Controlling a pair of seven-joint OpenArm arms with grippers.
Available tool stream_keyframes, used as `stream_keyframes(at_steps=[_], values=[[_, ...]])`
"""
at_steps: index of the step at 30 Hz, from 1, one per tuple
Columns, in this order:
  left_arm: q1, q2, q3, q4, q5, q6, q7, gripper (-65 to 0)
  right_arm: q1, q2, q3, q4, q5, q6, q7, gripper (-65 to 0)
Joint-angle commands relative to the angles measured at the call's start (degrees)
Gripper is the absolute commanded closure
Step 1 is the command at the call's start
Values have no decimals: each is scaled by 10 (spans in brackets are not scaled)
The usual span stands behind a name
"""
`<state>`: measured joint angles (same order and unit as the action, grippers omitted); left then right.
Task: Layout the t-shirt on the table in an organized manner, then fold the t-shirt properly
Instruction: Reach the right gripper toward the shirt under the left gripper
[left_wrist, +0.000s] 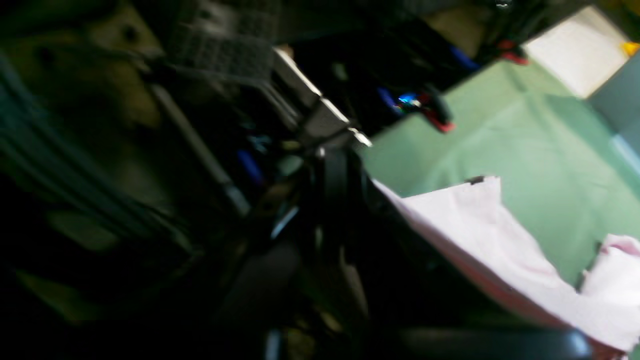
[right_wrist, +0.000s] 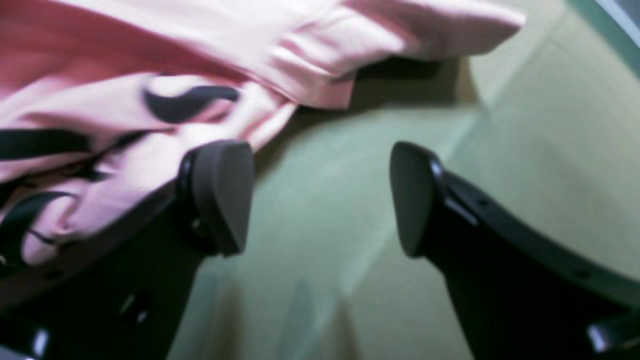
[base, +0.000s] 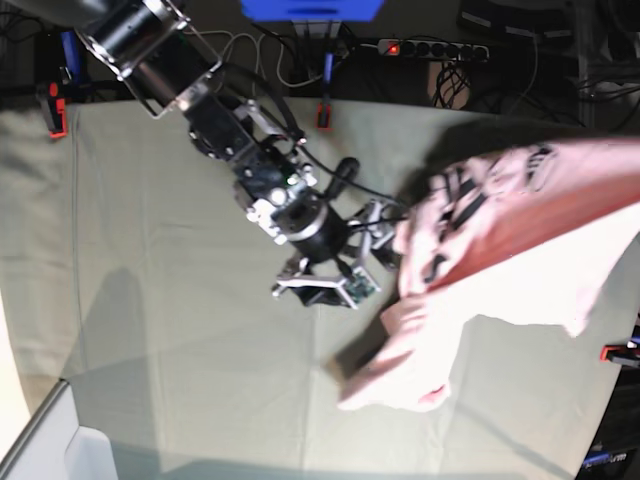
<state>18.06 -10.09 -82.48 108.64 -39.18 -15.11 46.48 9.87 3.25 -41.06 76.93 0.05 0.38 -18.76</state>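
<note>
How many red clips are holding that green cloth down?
3 visible in the base view: one clamp far-left, one clamp far-edge middle, one clamp right. Others may hide under the t-shirt.

Base view overhead, looking down on table (base: 180, 300); wrist views close, oblique, sharing t-shirt (right_wrist: 125, 65)

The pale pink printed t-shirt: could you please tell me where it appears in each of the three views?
Left wrist: the pale pink printed t-shirt hangs as a lifted sheet at lower right.
Right wrist: it fills the upper left, black print showing, beside the open right gripper.
Base: it spans the right side, raised toward the right edge, its lower end on the table.
Shared landmark: the grey-green cloth-covered table.
</note>
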Motion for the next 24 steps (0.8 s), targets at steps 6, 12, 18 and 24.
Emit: stream_keyframes(at_steps=[6, 12, 18, 24], values=[[1, -43, -25, 3, -8, -14, -13, -2, 7, -13, -36, 7, 0, 1, 13, -436], [1, -38, -25, -15, -8, -14, -13, -2, 7, -36, -44, -22, 0, 0, 14, -436], [4, -17, -25, -3, -8, -15, -13, -2, 37, -96, -44, -122, 0, -1, 33, -436], [14, 13, -25, 30, -8, -15, -13, -2, 56, -122, -44, -197, 0, -2, 106, -436]])
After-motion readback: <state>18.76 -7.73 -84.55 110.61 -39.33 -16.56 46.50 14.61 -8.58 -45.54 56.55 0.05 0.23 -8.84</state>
